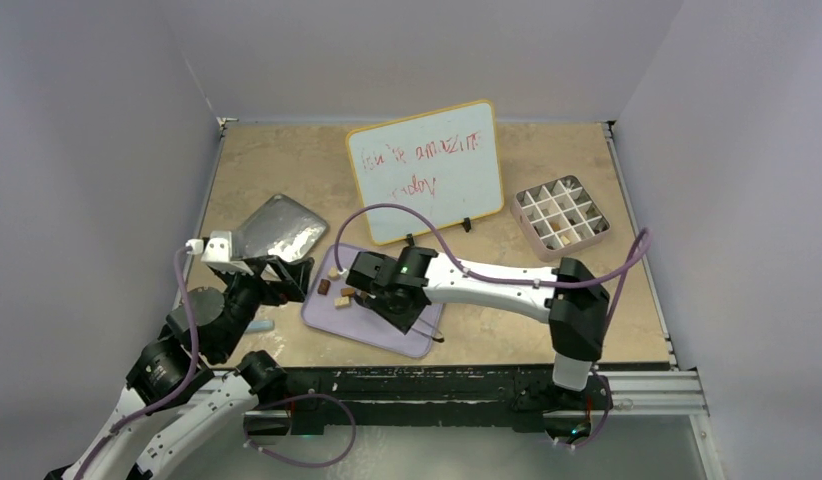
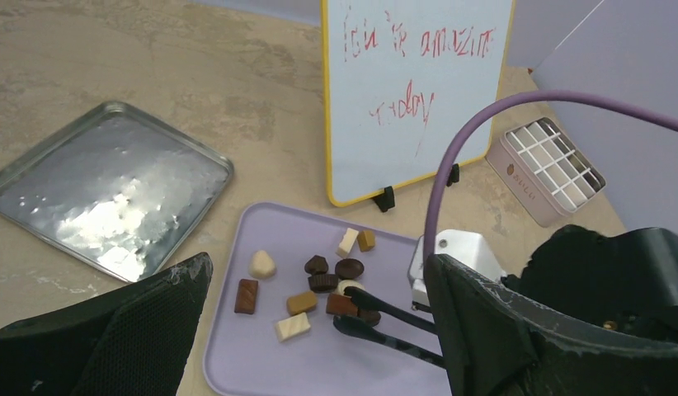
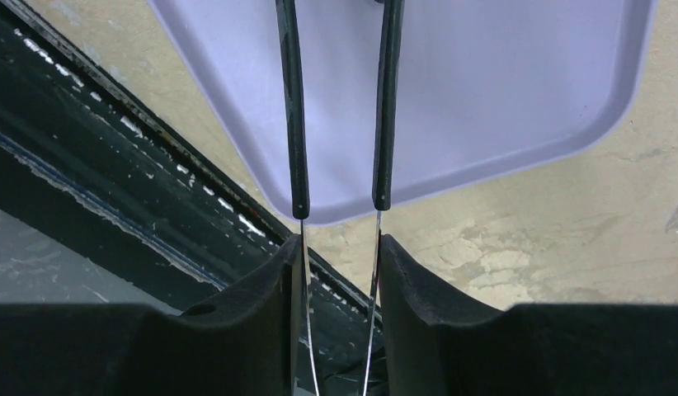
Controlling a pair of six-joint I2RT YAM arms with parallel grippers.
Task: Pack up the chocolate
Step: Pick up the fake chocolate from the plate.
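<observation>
Several chocolate pieces (image 2: 323, 280), dark brown, tan and cream, lie on the lavender tray (image 2: 237, 363); a few show in the top view (image 1: 335, 285). My right gripper (image 1: 387, 290) is shut on black-tipped tongs (image 2: 393, 318). The tong tips stand on either side of a brown piece (image 2: 369, 316) at the cluster's right end. In the right wrist view the gripper (image 3: 336, 247) squeezes the tong arms (image 3: 296, 124) over the tray (image 3: 501, 99). My left gripper (image 1: 277, 275) is open and empty, just left of the tray, and in its wrist view (image 2: 319, 264) it looks over the pieces.
The pale pink gridded box (image 1: 560, 217) sits at the back right, a few pieces in its cells; it also shows in the left wrist view (image 2: 546, 169). A whiteboard (image 1: 427, 170) stands behind the tray. A silver metal tray (image 1: 277, 225) lies at the left. The black frame rail (image 3: 113, 165) runs along the near edge.
</observation>
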